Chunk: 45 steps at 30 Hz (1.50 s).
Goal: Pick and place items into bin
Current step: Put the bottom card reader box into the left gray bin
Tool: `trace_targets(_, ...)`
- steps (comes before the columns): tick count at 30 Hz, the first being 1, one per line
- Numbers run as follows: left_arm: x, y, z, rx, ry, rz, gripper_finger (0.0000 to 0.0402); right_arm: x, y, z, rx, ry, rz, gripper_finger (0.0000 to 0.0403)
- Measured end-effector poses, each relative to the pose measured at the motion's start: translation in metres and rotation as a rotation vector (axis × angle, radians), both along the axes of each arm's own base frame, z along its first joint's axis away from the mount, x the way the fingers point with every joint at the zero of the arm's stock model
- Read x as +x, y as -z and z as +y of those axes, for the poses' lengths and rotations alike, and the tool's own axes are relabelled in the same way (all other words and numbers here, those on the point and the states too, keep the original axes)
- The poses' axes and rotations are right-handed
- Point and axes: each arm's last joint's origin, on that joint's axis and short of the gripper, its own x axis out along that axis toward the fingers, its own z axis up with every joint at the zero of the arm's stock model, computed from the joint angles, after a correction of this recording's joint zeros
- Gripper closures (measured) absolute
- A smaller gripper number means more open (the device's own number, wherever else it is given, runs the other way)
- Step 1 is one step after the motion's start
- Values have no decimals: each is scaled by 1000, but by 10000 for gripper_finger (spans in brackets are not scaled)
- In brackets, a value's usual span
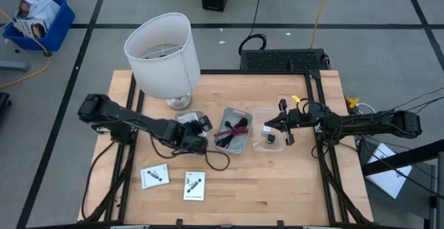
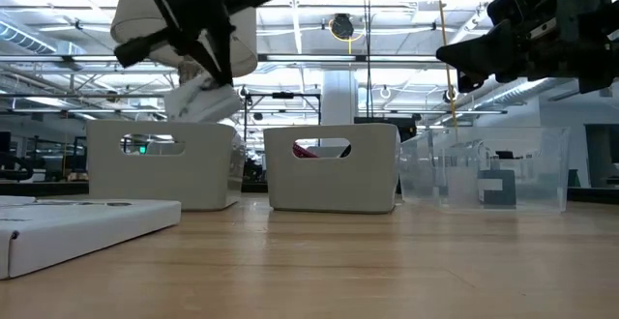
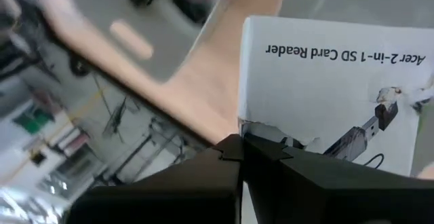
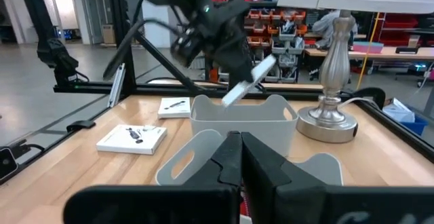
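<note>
The left gripper point(image 1: 199, 127), just left of the frame's centre in the high view, pinches a small white packet point(image 3: 332, 95) by one edge. In the left wrist view the packet is a flat white card box printed in black with "Acer 2-in-1 SD Card Reader" and a drawing of a small plug-in reader; its gripped edge looks torn. In the low view it hangs tilted in the upper left of the frame, raised off the worktop point(image 1: 277, 187).

Two more white packets point(image 1: 155, 176) point(image 1: 194, 185), each with a black print, lie flat, side by side, on the wood in the lower left of the high view.

At centre frame a grey bin point(image 1: 234, 130) holds coiled black and magenta cables point(image 1: 233, 129). Just to its right a clear bin point(image 1: 268, 131) holds a tiny black cube point(image 1: 270, 139) and a tiny white tag point(image 1: 267, 128). A second grey bin point(image 2: 160, 161) stands left of the first in the low view.

The right gripper point(image 1: 269, 124), its fingers pressed together on nothing, hangs over the clear bin.

A big white lamp point(image 1: 164, 54) stands at the upper left of the worktop.
</note>
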Motion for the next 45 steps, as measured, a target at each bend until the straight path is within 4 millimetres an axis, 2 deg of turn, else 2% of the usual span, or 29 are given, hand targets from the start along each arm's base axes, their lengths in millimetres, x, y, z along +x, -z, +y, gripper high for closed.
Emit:
trace_targets(5, 8, 17, -1, 18, 27, 79, 395, 0, 0, 0, -1, 0, 0, 403)
trace_targets(10, 8, 17, 0, 19, 42, 98, 396, 0, 0, 0, 4, 0, 2, 403)
trace_targets(16, 4, 20, -10, -29, 72, 115, 397, 0, 0, 0, 3, 0, 2, 403)
trace_targets(25, -11, 52, -14, 5, 143, 204, 395, 0, 1, 0, 4, 0, 7, 403)
trace_targets(39, -9, 55, -17, -82, 210, 223, 398, 0, 1, 0, 7, 0, 7, 403)
trace_targets(45, -9, 55, -17, -90, 195, 207, 373, 0, 1, 0, 7, 0, 8, 403)
